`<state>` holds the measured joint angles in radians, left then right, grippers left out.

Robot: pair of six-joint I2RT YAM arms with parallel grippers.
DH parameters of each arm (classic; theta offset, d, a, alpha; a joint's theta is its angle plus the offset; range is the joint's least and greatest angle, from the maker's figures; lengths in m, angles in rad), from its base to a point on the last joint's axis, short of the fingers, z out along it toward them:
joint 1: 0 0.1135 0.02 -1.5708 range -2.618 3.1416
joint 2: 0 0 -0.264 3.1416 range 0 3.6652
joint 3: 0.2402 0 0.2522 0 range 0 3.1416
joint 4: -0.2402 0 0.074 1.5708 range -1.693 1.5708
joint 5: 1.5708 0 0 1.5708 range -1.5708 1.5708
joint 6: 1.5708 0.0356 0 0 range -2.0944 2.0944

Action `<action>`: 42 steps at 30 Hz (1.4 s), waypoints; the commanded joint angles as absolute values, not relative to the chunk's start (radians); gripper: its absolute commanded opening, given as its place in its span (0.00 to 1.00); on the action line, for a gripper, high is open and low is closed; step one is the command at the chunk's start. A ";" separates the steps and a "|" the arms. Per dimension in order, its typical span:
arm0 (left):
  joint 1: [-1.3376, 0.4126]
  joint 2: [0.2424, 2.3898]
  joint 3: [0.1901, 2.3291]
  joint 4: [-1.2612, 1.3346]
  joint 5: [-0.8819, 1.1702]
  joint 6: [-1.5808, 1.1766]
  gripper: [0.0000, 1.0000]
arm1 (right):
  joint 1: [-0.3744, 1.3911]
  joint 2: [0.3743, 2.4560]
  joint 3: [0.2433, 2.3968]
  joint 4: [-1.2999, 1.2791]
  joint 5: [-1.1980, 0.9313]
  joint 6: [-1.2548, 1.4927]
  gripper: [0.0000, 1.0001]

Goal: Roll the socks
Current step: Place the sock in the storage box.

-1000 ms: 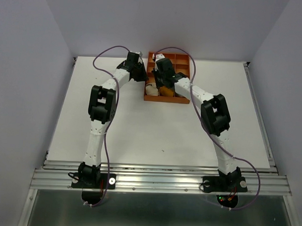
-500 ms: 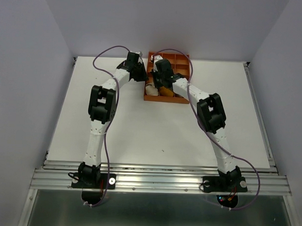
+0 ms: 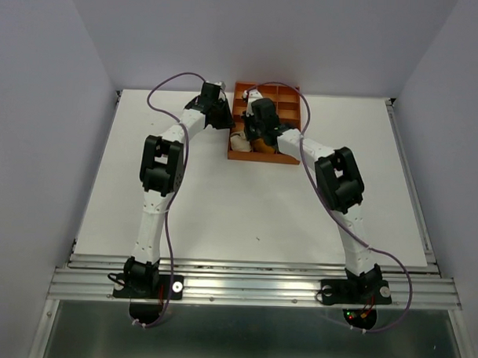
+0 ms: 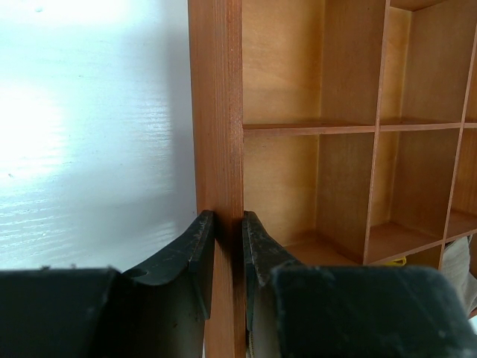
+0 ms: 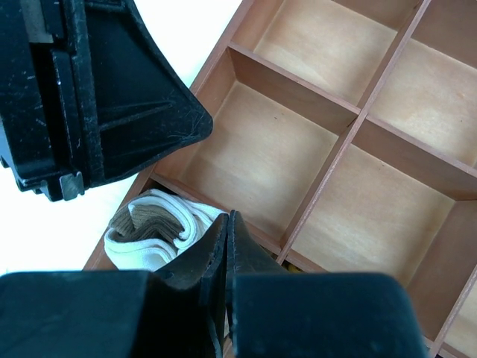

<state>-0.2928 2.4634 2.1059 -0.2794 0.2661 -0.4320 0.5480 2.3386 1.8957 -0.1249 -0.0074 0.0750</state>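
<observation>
Sock, rolled, lies in the tray corner at lower left of your right wrist view, just left of your pressed-together right gripper, while your left gripper pinches the tray wall.

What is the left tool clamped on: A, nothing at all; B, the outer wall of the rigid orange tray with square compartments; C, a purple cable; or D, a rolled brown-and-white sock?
B: in the left wrist view, the left tool has one black finger on each side of the outer wall of the rigid orange tray with square compartments, pinching it.
</observation>
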 commanded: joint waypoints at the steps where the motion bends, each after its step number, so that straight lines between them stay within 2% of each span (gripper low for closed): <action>1: -0.287 2.491 2.100 -0.305 0.284 -0.463 0.00 | 0.581 2.329 1.826 -0.169 -0.074 0.092 0.02; 18: -0.287 2.496 2.106 -0.302 0.288 -0.479 0.00 | 0.591 2.230 1.723 -0.014 -0.051 0.086 0.02; 35: -0.288 2.491 2.086 -0.301 0.304 -0.459 0.00 | 0.591 2.479 1.926 -0.144 -0.006 0.094 0.06; 42: -0.288 2.476 2.072 -0.296 0.298 -0.456 0.00 | 0.591 2.444 1.919 -0.221 0.080 0.101 0.07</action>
